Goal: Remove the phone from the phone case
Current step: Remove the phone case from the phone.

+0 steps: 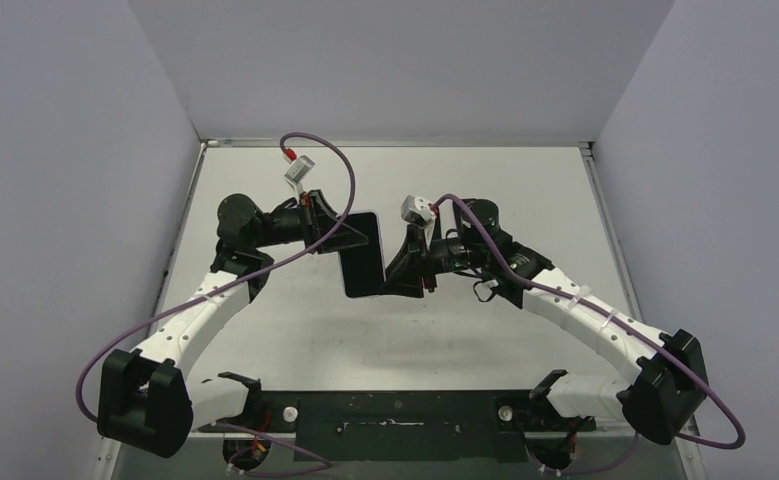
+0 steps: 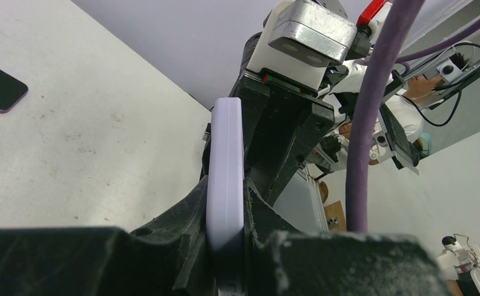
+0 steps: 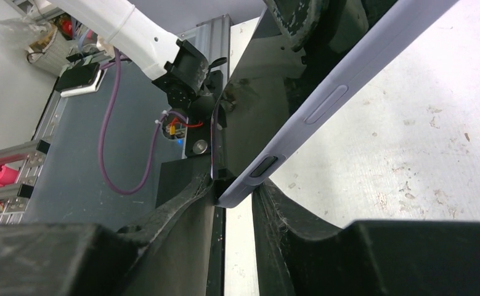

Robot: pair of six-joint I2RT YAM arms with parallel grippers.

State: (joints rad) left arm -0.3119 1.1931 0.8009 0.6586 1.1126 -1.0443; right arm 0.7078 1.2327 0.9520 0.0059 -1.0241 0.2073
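White table (image 1: 465, 335), room on all sides, phone case (image 1: 362, 262) centre-frame, left gripper (image 1: 345, 235) clamped on left edge, right gripper (image 1: 392, 286) part open around lower-right corner.

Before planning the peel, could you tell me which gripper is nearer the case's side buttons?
Right. The right gripper straddles the case edge right beside the buttons; the left gripper clamps the opposite edge.

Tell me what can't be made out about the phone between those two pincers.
Top view: the phone is too small to show whether it has lifted out.
Left wrist view: only the case edge shows; the left pincer hides its lower end.
Right wrist view: the frame cuts off most of the case; the right pincer hides whether it presses the corner.
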